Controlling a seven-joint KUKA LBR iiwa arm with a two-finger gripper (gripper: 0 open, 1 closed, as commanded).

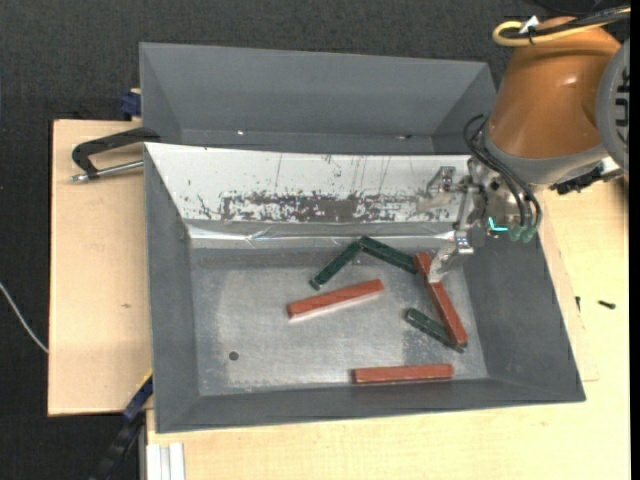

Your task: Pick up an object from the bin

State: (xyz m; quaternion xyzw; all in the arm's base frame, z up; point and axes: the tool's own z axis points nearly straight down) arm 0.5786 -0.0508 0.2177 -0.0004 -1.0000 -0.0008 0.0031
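Three red bars [335, 299] and three green sticks [335, 265] lie in the bin [170, 298].

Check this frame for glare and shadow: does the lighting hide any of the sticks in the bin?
Camera view: strong glare washes the bin's back wall. The floor below it is evenly lit, so the red stick in the middle and the green stick behind it read plainly. The pincer stands at the glare's right end.
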